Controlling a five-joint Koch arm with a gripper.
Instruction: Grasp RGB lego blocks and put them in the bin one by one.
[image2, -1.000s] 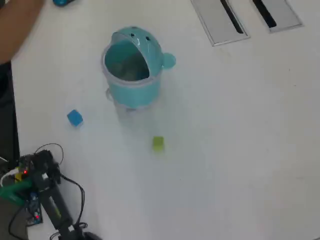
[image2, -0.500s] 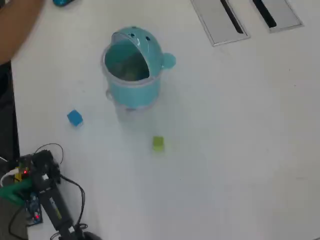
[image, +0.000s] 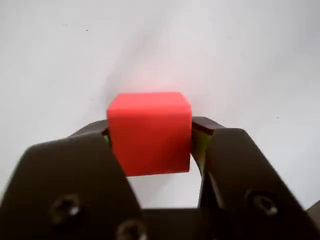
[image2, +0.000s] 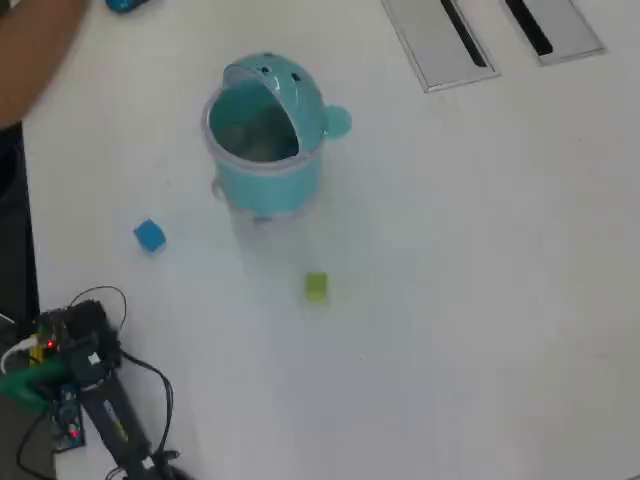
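Fingers (image: 150, 137), wrist view: two dark jaws pinching a red block (image: 149, 132) from either side, above white desk (image: 240, 55).

Overhead view: teal bin (image2: 265, 135), lid tipped back, two dark dots on the dome, round knob at its right. Blue block (image2: 150, 236) on the desk, lower left of the bin. Green block (image2: 316, 287) on the desk, below the bin, apart from it. Arm (image2: 85, 385) at lower left, with wires. Two grey slotted panels (image2: 440, 42) at top right.

No legible writing or brand.
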